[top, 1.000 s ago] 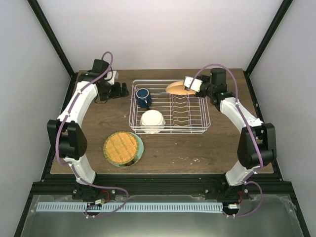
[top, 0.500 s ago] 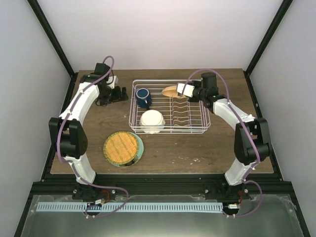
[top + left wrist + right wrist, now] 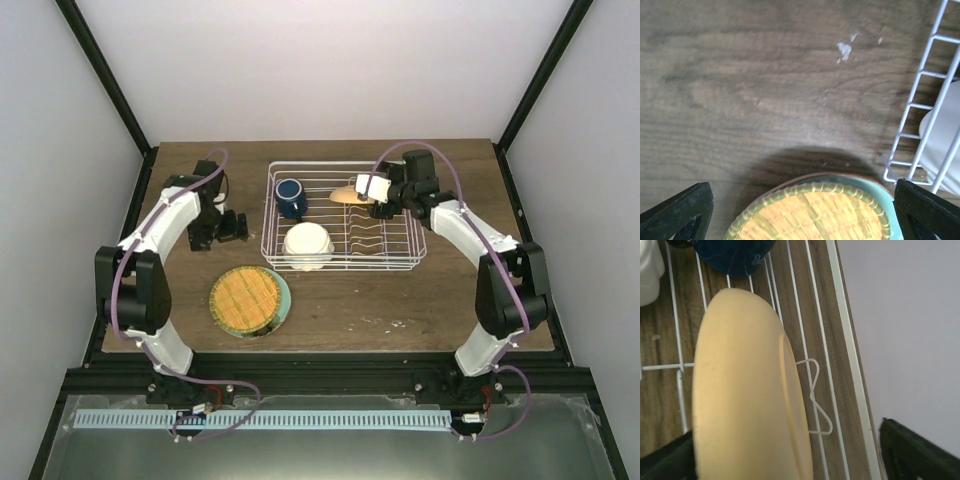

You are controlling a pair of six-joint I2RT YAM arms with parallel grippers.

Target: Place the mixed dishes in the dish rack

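The white wire dish rack [image 3: 400, 250] holds a dark blue mug [image 3: 291, 196] at its back left and a small white dish [image 3: 308, 243] at its front left. An orange-yellow plate [image 3: 348, 193] stands on edge in the rack's back slots. My right gripper [image 3: 364, 190] is open around it; in the right wrist view the plate [image 3: 745, 390] sits between widely parted fingers [image 3: 920, 450], clear of the right one. My left gripper [image 3: 238, 226] is open left of the rack, over bare wood behind a woven yellow disc [image 3: 810, 215] lying on the mint-green plate [image 3: 885, 197].
The mint-green plate [image 3: 284, 298] with the woven disc [image 3: 246, 299] lies on the wooden table [image 3: 400, 310] in front of the rack's left corner [image 3: 892, 175]. Black frame posts rise at the table's back corners. Small white flecks [image 3: 844, 49] mark the wood.
My right gripper has carried the orange-yellow plate left and down into the rack's slots and opened. My left arm has swung from the back left corner toward the front.
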